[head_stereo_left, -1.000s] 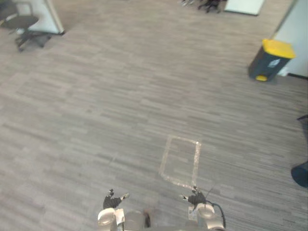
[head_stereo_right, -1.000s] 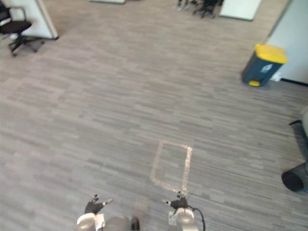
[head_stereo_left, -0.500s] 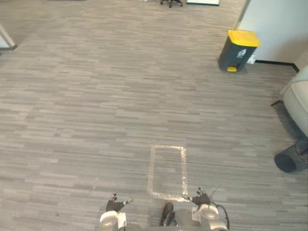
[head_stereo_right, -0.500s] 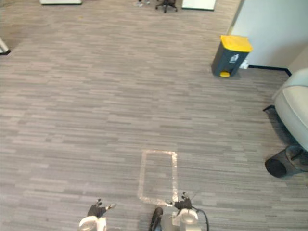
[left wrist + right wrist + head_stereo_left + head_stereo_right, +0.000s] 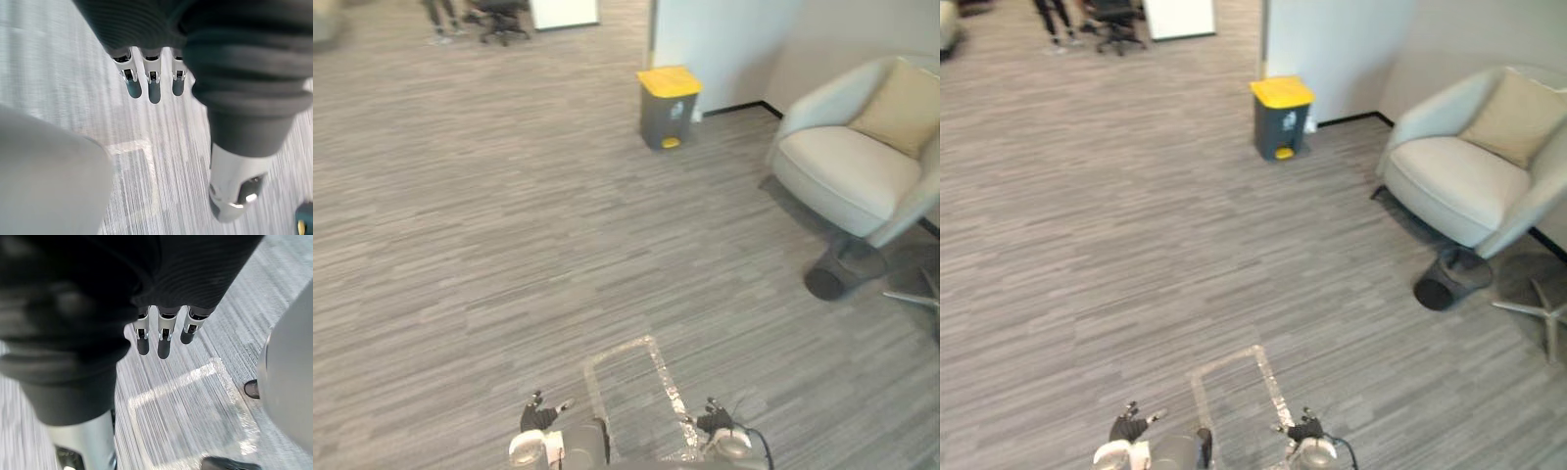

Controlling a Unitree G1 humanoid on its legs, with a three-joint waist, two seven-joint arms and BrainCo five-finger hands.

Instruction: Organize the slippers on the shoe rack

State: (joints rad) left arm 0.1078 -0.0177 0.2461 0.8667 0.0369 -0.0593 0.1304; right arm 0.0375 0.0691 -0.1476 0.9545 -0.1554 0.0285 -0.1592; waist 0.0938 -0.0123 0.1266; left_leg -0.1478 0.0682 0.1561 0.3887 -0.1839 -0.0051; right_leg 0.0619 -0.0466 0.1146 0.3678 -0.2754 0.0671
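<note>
Left hand, right hand flank taped rectangle, fingers straight.

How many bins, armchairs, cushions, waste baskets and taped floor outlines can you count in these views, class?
Yellow-lidded bin: 1
Armchair: 1
Cushion: 1
Dark waste basket: 1
Taped floor outline: 1
Total: 5

Yellow-lidded bin, pale armchair with tan cushion, taped rectangle on grey floor
</note>
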